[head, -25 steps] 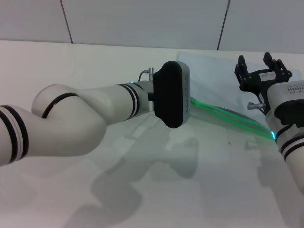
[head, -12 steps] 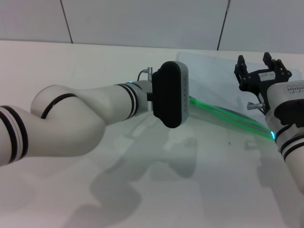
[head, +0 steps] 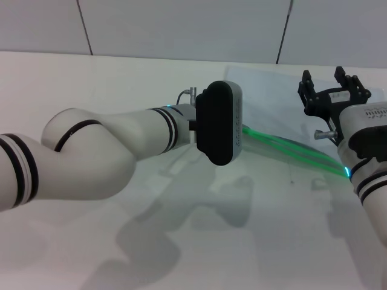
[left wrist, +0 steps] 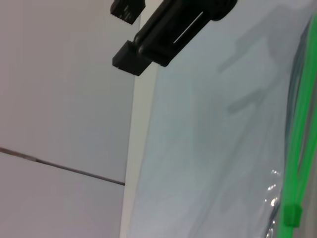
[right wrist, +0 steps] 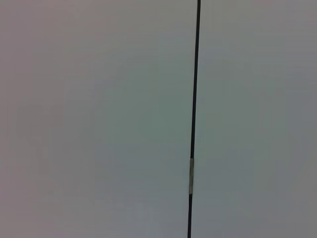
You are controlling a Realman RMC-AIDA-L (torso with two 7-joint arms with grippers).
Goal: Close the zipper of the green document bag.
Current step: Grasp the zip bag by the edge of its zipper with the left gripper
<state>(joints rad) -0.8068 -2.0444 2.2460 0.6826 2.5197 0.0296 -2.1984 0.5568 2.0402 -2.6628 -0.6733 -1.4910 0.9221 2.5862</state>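
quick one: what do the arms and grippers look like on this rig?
Both arms are glossy white rounded shells with black bands at the joints. The left arm ends in a black oval wrist block with a grey rim; a small metal stub shows there. The right gripper is black with pronged fingers, open.

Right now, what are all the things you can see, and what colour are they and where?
green document bag: one, see-through pale blue-grey, flat on the table at the far right, partly behind the left arm's wrist.
zipper: one, bright green strip along the bag's near long edge; a small green slider shows in the left wrist view.
table: one, white, under everything.
wall: pale grey panels with dark seams, behind the table.
left gripper: hidden behind its black wrist housing, reaching across the middle toward the zipper.
right gripper: one, black, fingers apart, raised over the bag's right part.
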